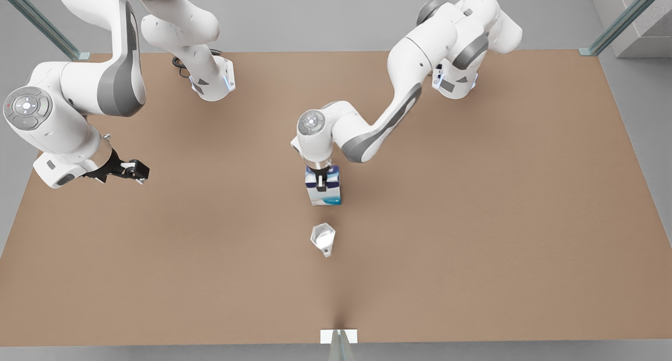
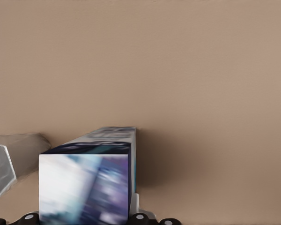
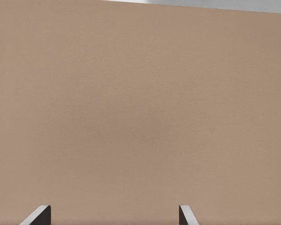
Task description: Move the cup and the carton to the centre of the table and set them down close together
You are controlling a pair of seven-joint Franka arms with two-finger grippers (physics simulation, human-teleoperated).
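Note:
The carton (image 1: 324, 191), white with blue and teal print, stands upright near the middle of the table (image 1: 472, 219). My left gripper (image 1: 321, 182) comes down on it from above and is shut on its top; in the left wrist view the carton (image 2: 84, 187) sits right at the fingers. The silvery cup (image 1: 323, 238) with a faceted rim stands a short way in front of the carton, apart from it, handle toward the front edge; the cup (image 2: 0, 169) also shows beside the carton. My right gripper (image 1: 137, 171) waits open over bare table at the front view's left, fingertips (image 3: 39, 214) spread wide.
Both arm bases (image 1: 212, 83) sit along the table's far edge. A small white bracket (image 1: 338, 336) marks the front edge at the middle. Metal posts (image 1: 619, 20) stand at the far corners. Bare tabletop stretches on both sides of the carton and cup.

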